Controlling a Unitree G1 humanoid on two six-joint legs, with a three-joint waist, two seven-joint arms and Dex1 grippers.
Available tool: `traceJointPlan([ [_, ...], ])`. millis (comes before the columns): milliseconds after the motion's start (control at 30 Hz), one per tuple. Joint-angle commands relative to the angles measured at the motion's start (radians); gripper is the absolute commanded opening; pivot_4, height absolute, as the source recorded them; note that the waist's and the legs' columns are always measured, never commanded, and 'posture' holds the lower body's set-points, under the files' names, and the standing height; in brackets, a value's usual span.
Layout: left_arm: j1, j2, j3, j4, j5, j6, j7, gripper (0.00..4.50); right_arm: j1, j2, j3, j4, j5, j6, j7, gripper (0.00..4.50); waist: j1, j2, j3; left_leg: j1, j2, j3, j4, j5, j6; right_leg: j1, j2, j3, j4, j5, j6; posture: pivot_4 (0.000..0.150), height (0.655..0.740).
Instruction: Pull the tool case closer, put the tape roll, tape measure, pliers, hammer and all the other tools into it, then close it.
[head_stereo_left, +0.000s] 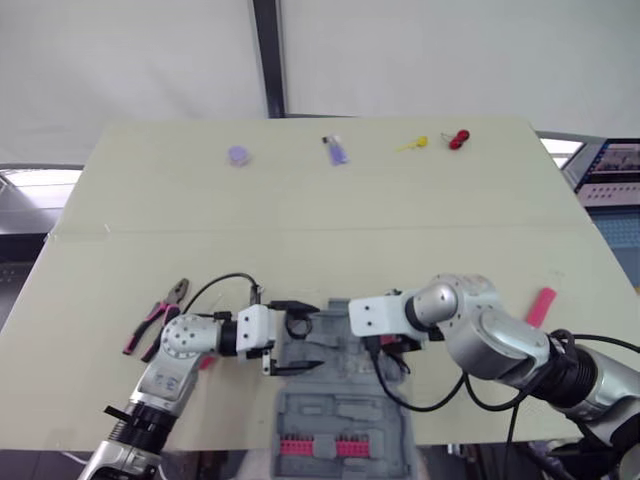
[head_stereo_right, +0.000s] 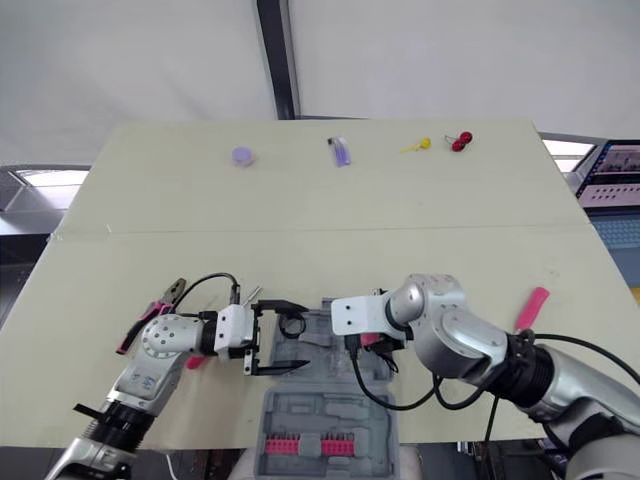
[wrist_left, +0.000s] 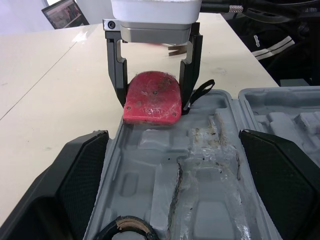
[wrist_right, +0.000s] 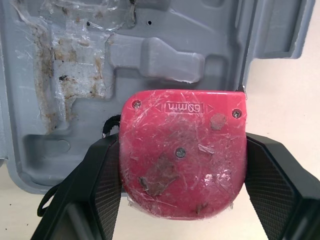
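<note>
Partly over the tool case (wrist_right: 75, 75) rim, right gripper (wrist_right: 182, 150) clamps tape measure (wrist_right: 182, 175).

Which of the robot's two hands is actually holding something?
The right gripper: its fingers clamp the red tape measure over the open tool case. The left gripper hangs open and empty.

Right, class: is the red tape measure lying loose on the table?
No: the right pincer is shut on the tape measure, holding it over the tool case rim.
</note>
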Motion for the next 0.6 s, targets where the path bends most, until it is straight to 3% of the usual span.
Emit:
traceJointPlan([
  [33,0.001,0.002,0.012,-0.02,-0.006,-0.019,0.005,4.5,-0.002,0.007,0.003,-0.025,-0.023,-0.016,0.003,2.95,0.0,0.0,0.0,0.0,0.0,0.0,0.0,0.0,0.0,0.0,0.0,0.0,0.0,0.0,0.0,0.15,0.74],
  [600,-0.005,0.004,0.005,-0.016,-0.007,-0.017,-0.003,4.5,0.018,0.014,-0.004,0.005,-0.08,-0.076,-0.006,2.95,0.001,0.0,0.0,0.0,0.0,0.0,0.0,0.0,0.0,0.0,0.0,0.0,0.0,0.0,0.0,0.15,0.74],
])
